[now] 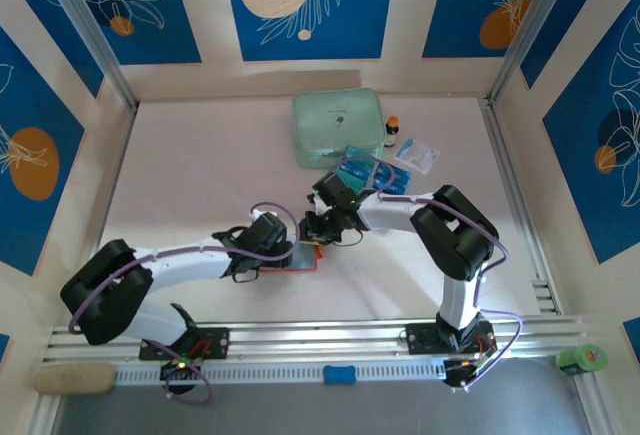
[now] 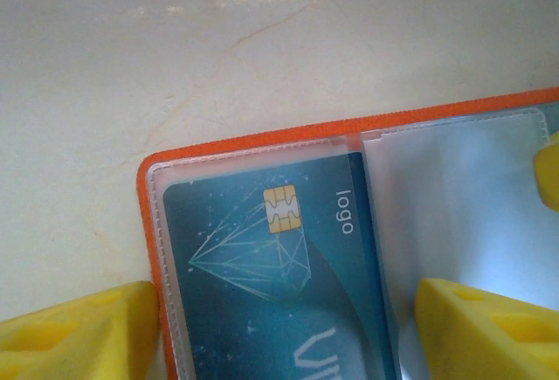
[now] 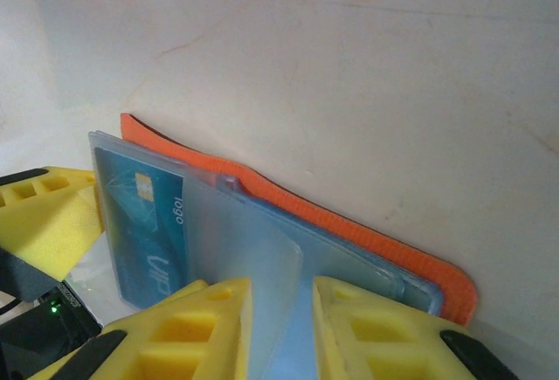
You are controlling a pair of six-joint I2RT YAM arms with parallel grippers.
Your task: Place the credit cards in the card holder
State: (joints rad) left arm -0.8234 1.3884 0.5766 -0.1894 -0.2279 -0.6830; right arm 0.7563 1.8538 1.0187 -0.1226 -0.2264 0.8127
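rails of ribbed grey metal (image 1: 330, 340) run along the near edge. a small blue block (image 1: 339, 374) sits on them, with a beige pad (image 1: 72, 379) at the near left corner and a green cylinder (image 1: 581, 359) at the near right.

just beyond, mid-table, the orange wallet (image 1: 304, 259) lies opened flat on the smooth pale table (image 1: 190, 165), and both arms bend in over it. the left claw (image 2: 284, 345) is spread wide. its blocky yellow fingers (image 2: 79, 332) straddle the wallet's left page, one just outside the stitched orange fabric edge and the other on the glossy clear sleeve. a teal card (image 2: 262, 284) with a gold chip and a pale diamond drawing sits inside that sleeve, its rounded corner near the wallet's far left corner.

the right claw (image 3: 281, 328) stands narrow, with a slim gap between its fingers. a thin clear sleeve leaf (image 3: 253, 258) curls up into that gap; i cannot tell whether the pads touch it.

open tabletop stretches left of the wallet and beyond it on that side.

further off, right of centre, more teal cards (image 1: 358, 168) lie on the table, close behind the right claw. beyond them a soft mint-green zip case (image 1: 337, 127), a small dark bottle with an orange cap (image 1: 391, 131) and a white-and-blue packet (image 1: 416, 155) crowd the far side.
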